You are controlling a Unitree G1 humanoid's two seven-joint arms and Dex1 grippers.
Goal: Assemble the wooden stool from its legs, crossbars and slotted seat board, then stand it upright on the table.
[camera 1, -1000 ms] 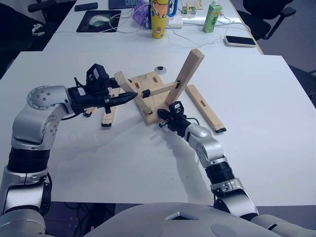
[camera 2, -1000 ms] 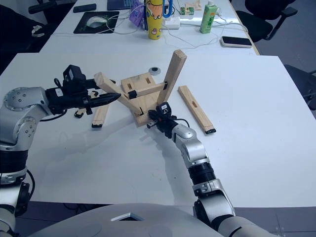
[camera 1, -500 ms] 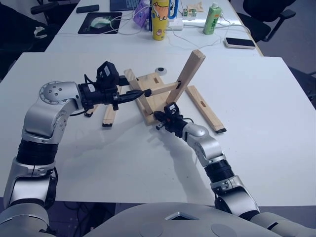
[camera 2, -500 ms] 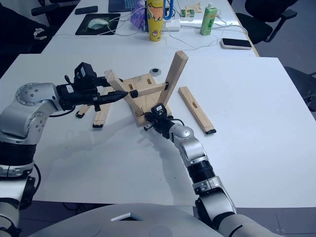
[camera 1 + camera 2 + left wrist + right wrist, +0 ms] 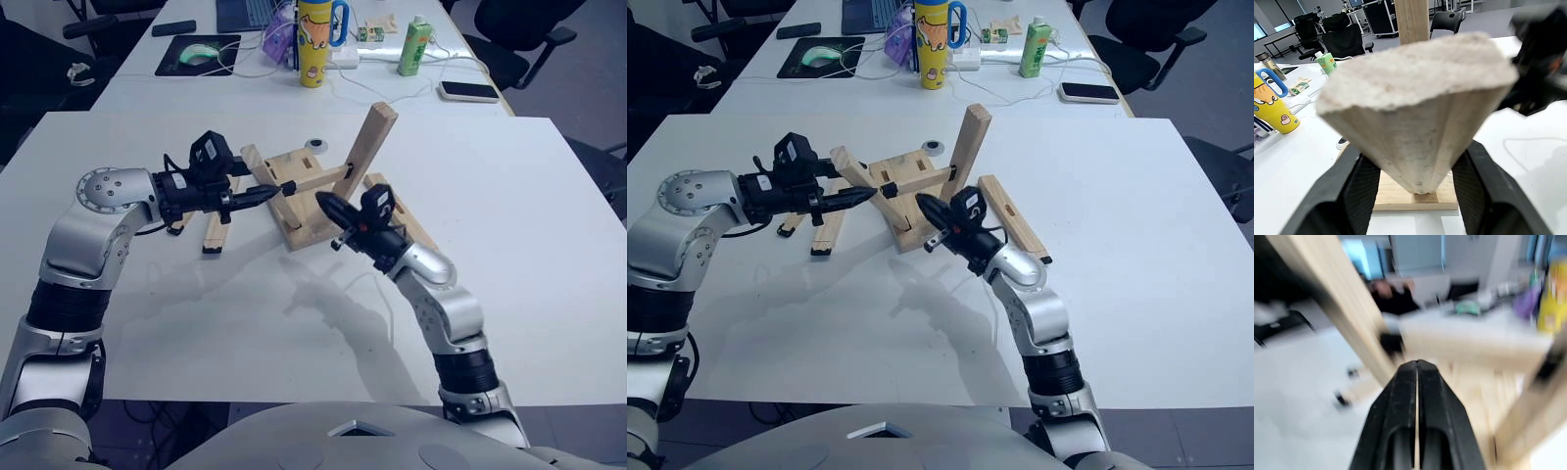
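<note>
Leg-fitting now: my left gripper [image 5: 277, 189] clamps a leg [image 5: 1415, 112], right gripper [image 5: 1417, 369] pinched empty; next, push it into the seat board [image 5: 306, 223].

Silver rounded arms [image 5: 106, 201], black tapered left pincer [image 5: 274, 191], right pincer [image 5: 324, 204], perhaps cabled wrists.

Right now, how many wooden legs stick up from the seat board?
2: one upright pale wooden leg near the slotted seat board's right edge, one tilted leg at its left.

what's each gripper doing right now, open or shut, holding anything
Left gripper: closed on a wooden leg.
Right gripper: closed, holding nothing.
</note>
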